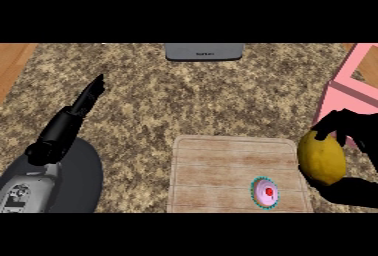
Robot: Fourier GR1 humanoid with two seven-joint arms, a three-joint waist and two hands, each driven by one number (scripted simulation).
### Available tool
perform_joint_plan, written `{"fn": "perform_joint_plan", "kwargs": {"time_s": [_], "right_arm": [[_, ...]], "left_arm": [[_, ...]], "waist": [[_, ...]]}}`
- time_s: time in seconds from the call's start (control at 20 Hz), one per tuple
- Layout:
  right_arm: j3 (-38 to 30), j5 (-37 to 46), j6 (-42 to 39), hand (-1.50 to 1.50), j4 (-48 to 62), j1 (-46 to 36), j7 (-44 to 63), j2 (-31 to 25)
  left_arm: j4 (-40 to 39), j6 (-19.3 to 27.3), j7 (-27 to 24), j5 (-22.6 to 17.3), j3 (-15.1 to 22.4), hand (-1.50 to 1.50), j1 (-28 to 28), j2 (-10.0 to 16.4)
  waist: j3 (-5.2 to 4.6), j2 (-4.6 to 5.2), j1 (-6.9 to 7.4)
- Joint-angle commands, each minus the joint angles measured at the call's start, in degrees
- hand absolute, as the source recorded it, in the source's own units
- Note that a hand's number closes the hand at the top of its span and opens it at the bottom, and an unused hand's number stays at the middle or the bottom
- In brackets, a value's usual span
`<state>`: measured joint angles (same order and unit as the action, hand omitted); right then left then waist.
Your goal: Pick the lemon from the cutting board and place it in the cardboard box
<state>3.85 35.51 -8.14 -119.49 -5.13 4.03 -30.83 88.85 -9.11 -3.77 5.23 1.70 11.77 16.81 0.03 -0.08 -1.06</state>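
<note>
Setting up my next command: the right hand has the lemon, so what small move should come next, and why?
Probably carry it away from the robot and a little to the right. The right hand is curled round the lemon, already at the cutting board's right edge, and the pink box lies just beyond, at the view's upper right.

The counter (199,95) looks like speckled brown stone, a bit rough. The cutting board (214,165) in the lower middle is pale wood with lines, not shiny. The lemon (322,159) at the right has smooth yellow skin with a soft shine. The pink box (341,100), upper right, looks smooth and dull.
</note>
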Motion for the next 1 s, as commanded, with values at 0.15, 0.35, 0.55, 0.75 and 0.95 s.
{"fn": "perform_joint_plan", "kwargs": {"time_s": [0.15, 0.35, 0.55, 0.75, 0.95], "right_arm": [[-17.8, -10.6, -2.2, 1.50, 11.5, -7.0, 2.8, -2.5], [-23.1, -14.1, -5.5, 1.50, 20.9, -13.8, 1.7, -6.8], [-22.2, -6.9, -4.2, 1.50, 34.9, -16.5, -7.1, -12.7], [-18.7, -3.9, -8.2, 1.50, 49.0, -20.3, -11.1, -16.9], [-16.5, -2.0, -12.9, 1.50, 59.0, -19.4, -17.9, -20.8]], "left_arm": [[-2.0, -0.7, -2.2, 0.9, 0.0, 0.00, 0.4, -0.3], [-0.5, -2.1, 1.4, -0.5, -1.1, 0.00, 1.8, 0.0], [-0.8, -0.9, 2.5, 0.7, 0.1, 0.00, 3.7, -2.0], [-0.1, -1.7, 1.1, 1.0, 0.9, 0.00, 2.0, -2.0], [1.0, -4.1, 0.3, -0.9, -1.5, 0.00, 1.4, 0.7]], "waist": [[-0.03, 0.20, 1.12], [-0.02, 0.13, 1.44], [0.01, 0.33, 1.74], [0.01, 0.66, 2.96], [0.04, 0.68, 3.31]]}}
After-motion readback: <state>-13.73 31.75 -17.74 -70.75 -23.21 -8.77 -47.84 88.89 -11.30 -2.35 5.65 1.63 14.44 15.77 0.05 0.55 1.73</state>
